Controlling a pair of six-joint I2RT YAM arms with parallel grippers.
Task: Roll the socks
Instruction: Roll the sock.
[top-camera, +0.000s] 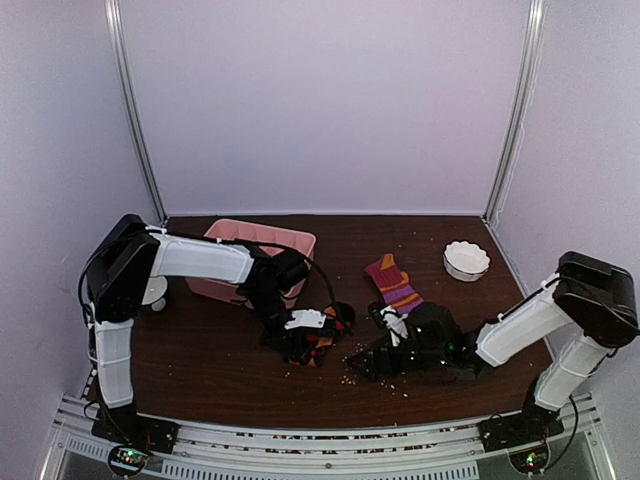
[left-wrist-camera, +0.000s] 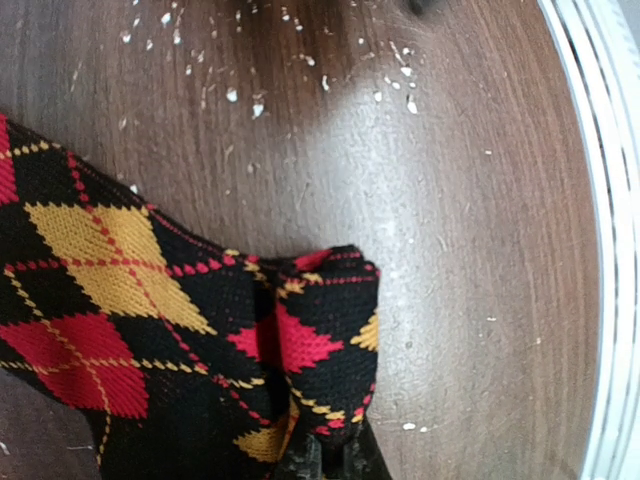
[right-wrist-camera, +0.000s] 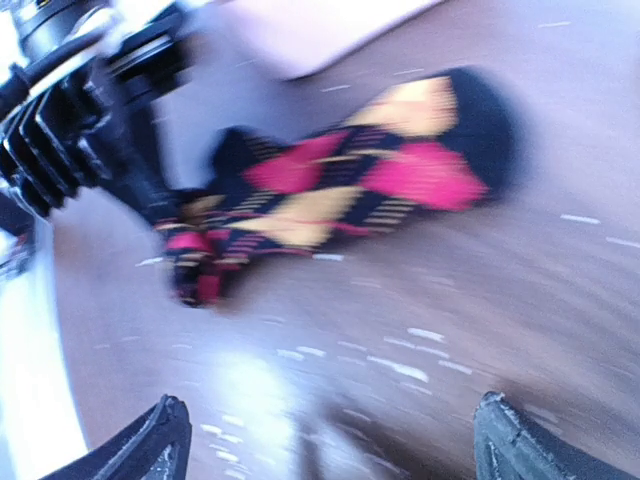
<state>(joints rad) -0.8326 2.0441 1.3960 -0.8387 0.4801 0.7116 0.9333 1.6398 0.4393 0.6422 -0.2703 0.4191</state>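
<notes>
A striped sock (top-camera: 393, 283), purple, orange and dark red, lies flat right of the table's middle. A second sock (left-wrist-camera: 150, 300), black with red and yellow diamonds, lies at the centre front (top-camera: 320, 342). My left gripper (left-wrist-camera: 328, 458) is shut on its folded end; in the top view the left gripper (top-camera: 300, 335) sits low over it. The right wrist view shows this sock (right-wrist-camera: 340, 190) blurred, with the left gripper (right-wrist-camera: 90, 130) at its left end. My right gripper (right-wrist-camera: 335, 450) is open and empty just above the table, a short way from that sock (top-camera: 365, 362).
A pink tray (top-camera: 225, 232) stands at the back left behind the left arm. A small white bowl (top-camera: 466, 260) sits at the back right. Pale crumbs (left-wrist-camera: 255, 100) are scattered over the dark wooden table. A metal rail (left-wrist-camera: 610, 200) runs along the near edge.
</notes>
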